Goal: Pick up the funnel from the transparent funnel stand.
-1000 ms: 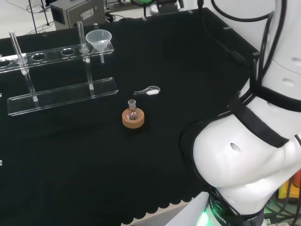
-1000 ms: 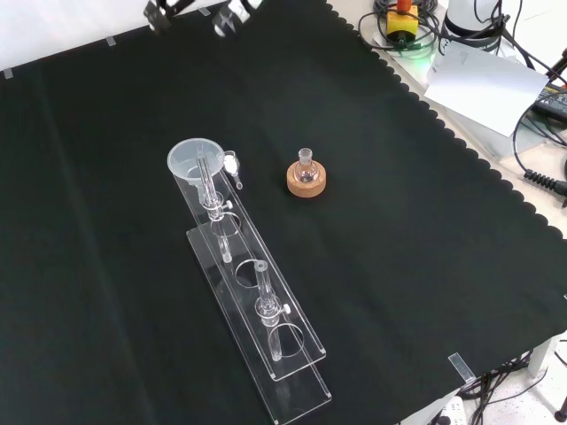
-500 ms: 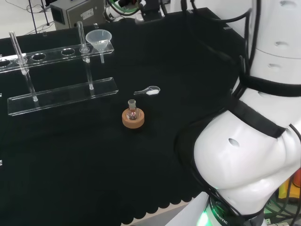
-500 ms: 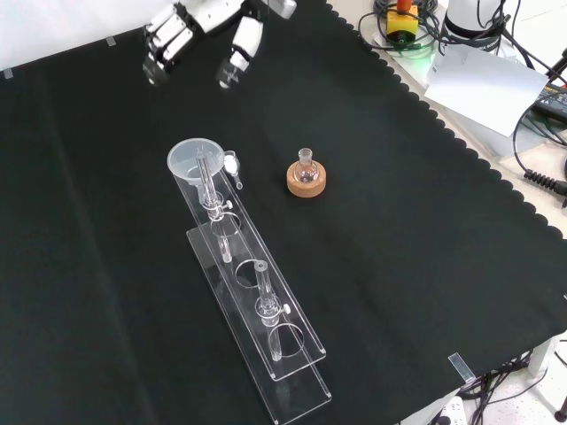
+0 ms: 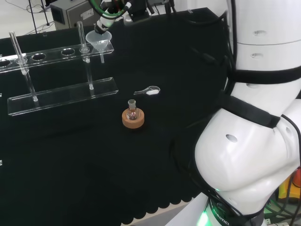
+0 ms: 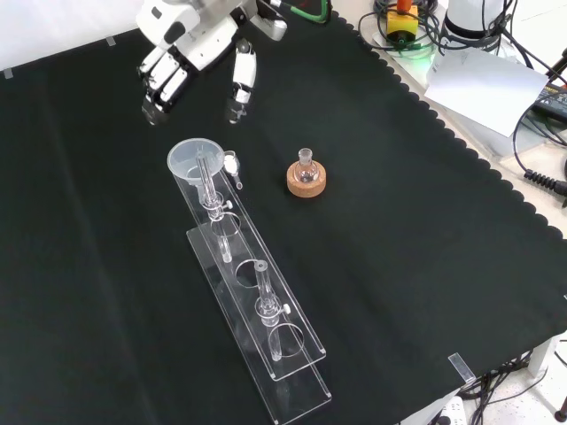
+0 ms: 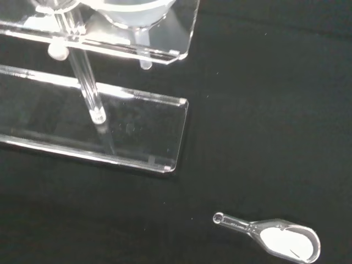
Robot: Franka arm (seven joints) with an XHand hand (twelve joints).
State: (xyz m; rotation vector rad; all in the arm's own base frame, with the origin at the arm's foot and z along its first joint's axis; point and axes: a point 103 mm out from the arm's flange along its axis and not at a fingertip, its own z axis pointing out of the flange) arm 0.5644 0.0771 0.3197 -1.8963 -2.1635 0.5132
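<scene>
A clear plastic funnel (image 5: 99,42) sits in the end hole of the transparent stand (image 5: 61,94), at the stand's right end in the head view. In the front view the funnel (image 6: 195,160) is at the far end of the stand (image 6: 268,352). My hand (image 6: 190,49) hovers just beyond and above it, open, fingers (image 6: 159,88) straight and spread from the thumb, holding nothing. In the head view the hand (image 5: 107,20) hangs right over the funnel's far rim. The wrist view shows the funnel's underside (image 7: 135,14) in the stand's upper shelf (image 7: 168,34).
A small round flask on a cork ring (image 5: 133,116) stands mid-cloth, also in the front view (image 6: 306,178). A glass spoon with white powder (image 5: 149,91) (image 6: 233,166) lies between flask and stand (image 7: 276,240). Upright clear posts (image 5: 16,46) rise from the stand.
The hand has come in from the top of the front view and moved down toward the funnel, now hanging close over it. Funnel, stand, flask and spoon have not moved.
</scene>
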